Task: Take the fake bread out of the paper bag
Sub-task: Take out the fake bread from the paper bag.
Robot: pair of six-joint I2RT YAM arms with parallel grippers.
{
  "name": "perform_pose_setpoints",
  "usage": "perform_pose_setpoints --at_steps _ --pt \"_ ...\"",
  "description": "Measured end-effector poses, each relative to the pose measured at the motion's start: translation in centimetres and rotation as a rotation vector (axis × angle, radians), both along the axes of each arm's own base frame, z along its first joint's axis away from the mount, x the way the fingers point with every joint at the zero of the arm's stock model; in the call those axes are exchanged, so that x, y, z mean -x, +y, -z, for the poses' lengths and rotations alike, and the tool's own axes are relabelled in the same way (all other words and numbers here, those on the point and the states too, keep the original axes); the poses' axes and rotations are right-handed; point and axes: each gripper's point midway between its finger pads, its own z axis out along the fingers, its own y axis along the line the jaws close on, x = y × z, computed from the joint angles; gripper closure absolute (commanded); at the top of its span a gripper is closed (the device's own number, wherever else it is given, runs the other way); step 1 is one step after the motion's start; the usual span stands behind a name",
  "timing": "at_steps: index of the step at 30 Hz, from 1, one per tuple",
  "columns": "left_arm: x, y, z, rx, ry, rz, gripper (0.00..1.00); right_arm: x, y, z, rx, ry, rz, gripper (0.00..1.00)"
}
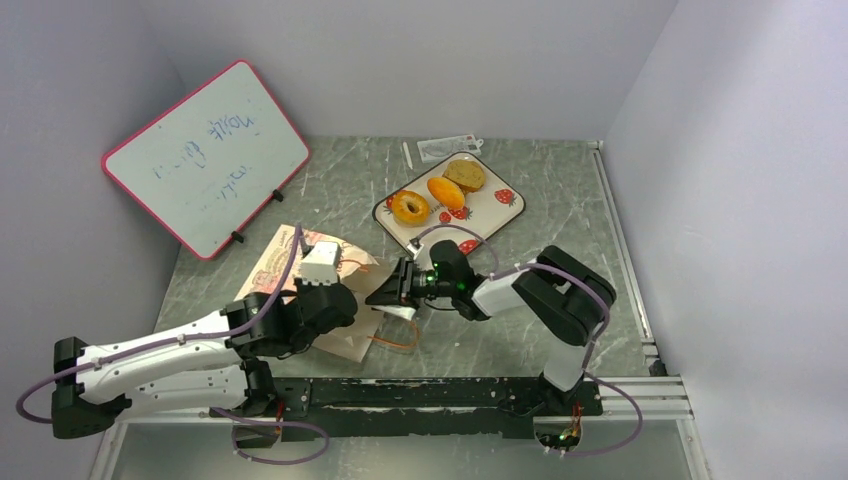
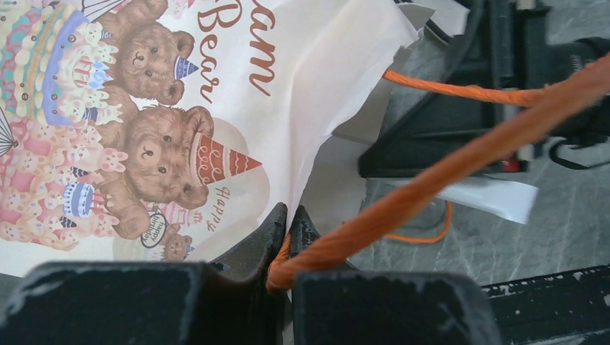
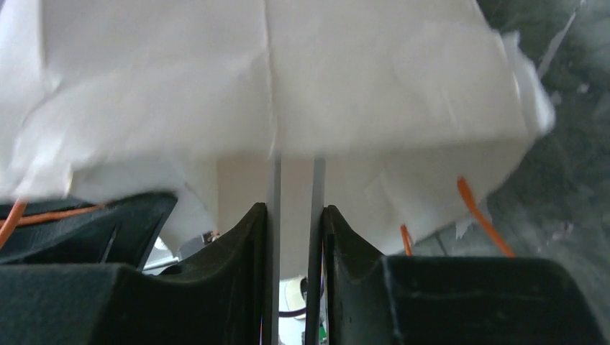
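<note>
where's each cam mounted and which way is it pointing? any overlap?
Top external: above and behind the arms, looking down on the table; both show whole, left gripper and right gripper at the paper bag.
Left wrist: looks along its closed fingers, pinching the bag's orange handle; bear print beyond.
Right wrist: looks along its fingers, closed on the bag's white paper.
Shared: all see the bag; left wrist also catches the right gripper.

even soft overhead light, faint shadows; right wrist view blurred
</note>
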Motion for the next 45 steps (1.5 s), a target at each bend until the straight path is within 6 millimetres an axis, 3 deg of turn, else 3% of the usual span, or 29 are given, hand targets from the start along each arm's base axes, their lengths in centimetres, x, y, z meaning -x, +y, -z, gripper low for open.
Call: perform_pose_setpoints --at_steps 12,19,29,36,45 --pt "-0.4 2.1 -0.2 -0.043 -0.006 -0.143 0.93 0.7 -4.4 -2.4 0.01 -0.036 0.052 1.0" --pt "-1.1 3.2 -1.5 -0.049 -0.037 -0.256 0.93 1.8 -6.4 -4.4 0.017 -0.095 0.055 1.0" --pt "-1.5 3.4 -1.3 -0.08 -0.032 -0.36 0.93 3.0 -9.3 -6.2 0.083 -0.184 0.087 1.0" --pt "-1.4 3.5 -1.8 -0.066 -0.021 -0.419 0.93 3.6 -11.2 -6.1 0.167 -0.212 0.111 1.0" --pt "-1.5 3.6 -2.7 -0.031 -0.03 -0.466 0.93 3.0 -13.0 -8.9 0.23 -0.259 0.204 1.0"
